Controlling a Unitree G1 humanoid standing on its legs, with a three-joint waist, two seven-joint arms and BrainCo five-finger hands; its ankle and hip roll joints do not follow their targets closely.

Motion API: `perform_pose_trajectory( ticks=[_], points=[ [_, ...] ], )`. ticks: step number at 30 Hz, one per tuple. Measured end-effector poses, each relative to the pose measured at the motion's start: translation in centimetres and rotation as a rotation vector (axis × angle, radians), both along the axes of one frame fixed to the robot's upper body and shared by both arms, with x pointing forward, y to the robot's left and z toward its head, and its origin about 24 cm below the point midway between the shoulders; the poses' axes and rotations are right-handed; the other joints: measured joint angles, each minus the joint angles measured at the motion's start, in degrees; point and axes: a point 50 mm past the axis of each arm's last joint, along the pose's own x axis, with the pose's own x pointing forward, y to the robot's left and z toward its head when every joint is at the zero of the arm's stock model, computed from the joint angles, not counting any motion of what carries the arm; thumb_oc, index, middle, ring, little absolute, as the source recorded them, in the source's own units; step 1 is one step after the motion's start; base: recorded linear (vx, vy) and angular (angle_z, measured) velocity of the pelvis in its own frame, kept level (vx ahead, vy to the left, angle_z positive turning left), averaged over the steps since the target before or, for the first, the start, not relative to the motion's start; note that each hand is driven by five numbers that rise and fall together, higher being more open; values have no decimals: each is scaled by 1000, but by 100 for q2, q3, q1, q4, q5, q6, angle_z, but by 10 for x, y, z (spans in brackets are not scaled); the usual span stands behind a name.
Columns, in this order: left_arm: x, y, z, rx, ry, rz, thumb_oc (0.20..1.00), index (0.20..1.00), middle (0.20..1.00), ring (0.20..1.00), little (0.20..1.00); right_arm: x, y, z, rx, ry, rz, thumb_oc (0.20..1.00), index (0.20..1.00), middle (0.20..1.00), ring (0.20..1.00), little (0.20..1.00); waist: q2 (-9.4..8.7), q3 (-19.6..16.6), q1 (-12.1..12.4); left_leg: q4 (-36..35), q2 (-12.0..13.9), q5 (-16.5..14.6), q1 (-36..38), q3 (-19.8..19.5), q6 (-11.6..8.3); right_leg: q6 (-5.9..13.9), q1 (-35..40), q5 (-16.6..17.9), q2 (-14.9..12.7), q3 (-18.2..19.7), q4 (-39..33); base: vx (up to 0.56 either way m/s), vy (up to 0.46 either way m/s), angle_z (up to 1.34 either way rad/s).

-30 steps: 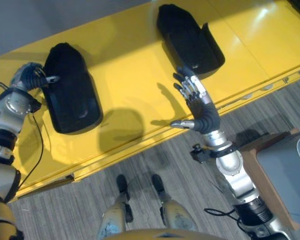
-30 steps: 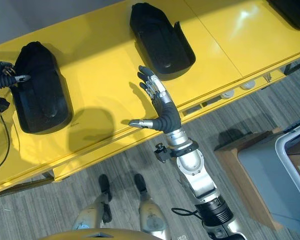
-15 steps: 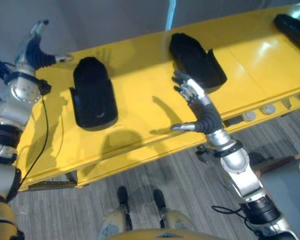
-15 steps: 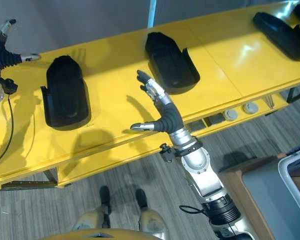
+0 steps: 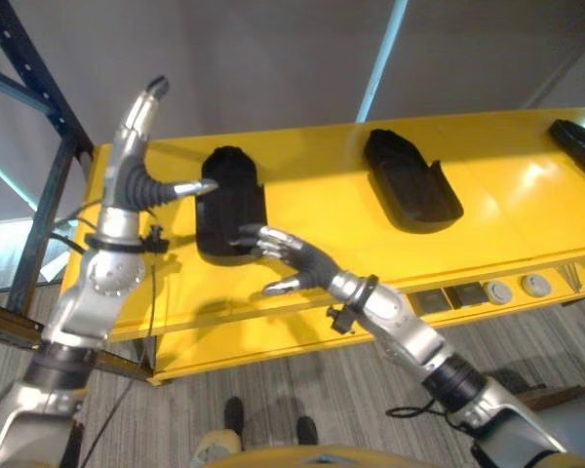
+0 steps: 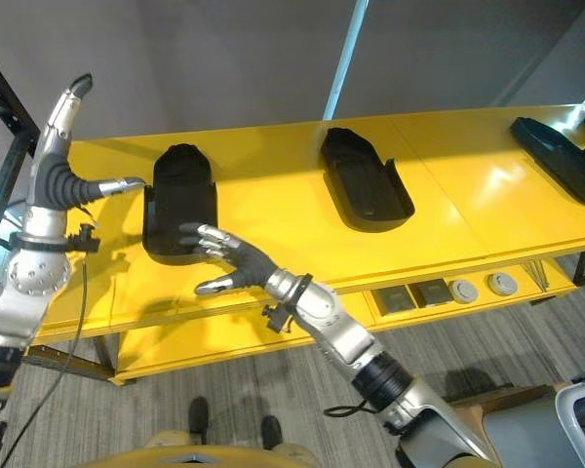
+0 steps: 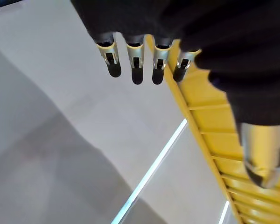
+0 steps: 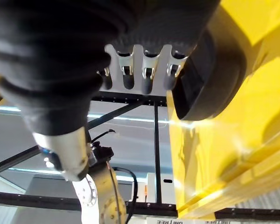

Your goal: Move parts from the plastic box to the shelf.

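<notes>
Left eye view and right eye view are taken up by a long yellow shelf (image 5: 312, 195) on which black moulded parts are laid in a row. One black part (image 6: 179, 202) is seen near the shelf's left end, a second black part (image 6: 366, 189) near its middle, and a third black part (image 6: 556, 159) towards its right end. The left hand (image 5: 141, 166) is raised at the left end of the shelf, its fingers held straight and pointing upward and its thumb stretched out sideways towards the top of the leftmost part; whether the thumb tip touches that part cannot be told. Nothing is held in it. In the left wrist view its fingers (image 7: 136, 70) are shown straight in a row against a grey wall (image 7: 60, 140). The right hand (image 6: 236, 263) is spread wide at the shelf's front edge, beside the near end of the leftmost part, with its fingers extended and its thumb apart, and nothing is grasped by it. In the right wrist view its fingers (image 8: 149, 70) are seen straight, close to the rounded end of that part. A dark metal rack frame (image 5: 39, 97) is seen at the shelf's left end.
</notes>
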Motion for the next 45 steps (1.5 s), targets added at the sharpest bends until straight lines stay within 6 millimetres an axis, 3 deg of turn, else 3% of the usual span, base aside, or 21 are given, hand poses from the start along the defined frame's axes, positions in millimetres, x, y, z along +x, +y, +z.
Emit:
perform_pose_trajectory(
  ticks=[5,10,13,20,31,45],
  points=[
    [-13,0,-2,-17,-35,-25,1000,1000,1000,1000,1000,0,7,0,25,10,16,200,200,200,200,200,-2,-8,15,0,-34,5,12,-66,9,18,56,-13,-31,-70,-29,35,-21,7],
    [-29,8,-13,-59,-11,-26,1000,1000,1000,1000,1000,-1,9,-5,27,33,19,200,200,200,200,200,8,-15,205,-1,-37,4,-35,-178,5,-9,65,-33,-24,-171,-30,30,-23,12],
    [-34,18,-25,-119,39,10,1000,1000,1000,1000,1000,6,11,-23,30,117,-35,200,200,200,200,200,13,-20,389,0,-61,3,-86,-279,0,-39,66,-56,-28,-270,-30,25,-16,16],
    [-35,21,-28,-179,59,5,1000,1000,1000,1000,1000,13,1,-50,32,256,-149,200,200,200,200,200,42,-27,567,-2,-160,-9,-113,-461,-3,-17,124,-114,-119,-444,-32,27,-12,14],
    [-34,23,-28,-249,72,-18,1000,1000,1000,1000,1000,18,-3,-57,35,281,-239,200,200,200,200,200,183,-95,606,-3,-205,-15,-125,-559,28,-16,164,-146,-149,-558,-32,19,-1,5],
    [-34,21,-33,-322,102,-50,1000,1000,1000,1000,1000,25,-12,-53,5,228,-349,200,200,200,200,200,201,-109,622,-2,-214,-6,-115,-574,41,-15,180,-148,-153,-573,-33,0,0,0]
  ],
)
